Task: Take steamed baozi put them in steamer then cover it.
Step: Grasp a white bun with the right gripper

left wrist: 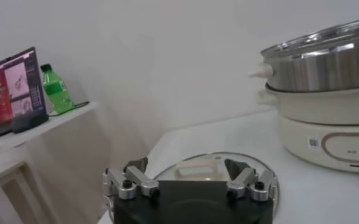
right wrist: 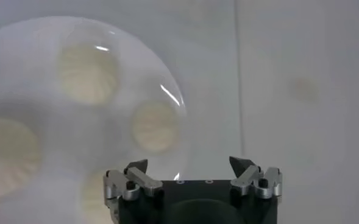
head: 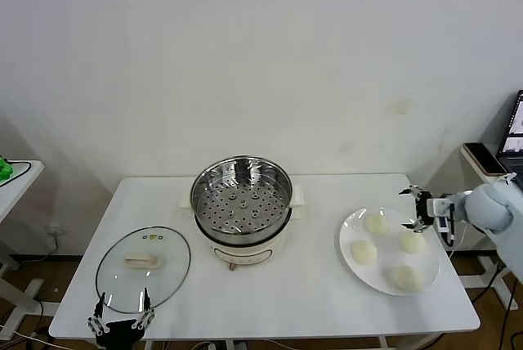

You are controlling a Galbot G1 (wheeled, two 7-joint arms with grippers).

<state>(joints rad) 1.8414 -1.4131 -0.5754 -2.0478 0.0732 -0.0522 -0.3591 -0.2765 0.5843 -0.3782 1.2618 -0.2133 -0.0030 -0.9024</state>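
Four buns (head: pixel 375 223) lie on one white plate (head: pixel 350 235). There is one steel steamer pot (head: pixel 241 199) on one white cooker base (head: pixel 243 253), one glass lid (head: pixel 143 270), and one white worktop (head: pixel 310 284). Two end effectors are in view: the left end effector (head: pixel 121 316) and the right end effector (head: pixel 415 208). One green bottle (left wrist: pixel 57 90) stands beside one screen (left wrist: pixel 8 86) on a side shelf.

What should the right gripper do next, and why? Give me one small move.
Probably lower the right gripper onto the nearest baozi and close. Its jaws are open above the plate, all four baozi lie there, and the steamer is empty.
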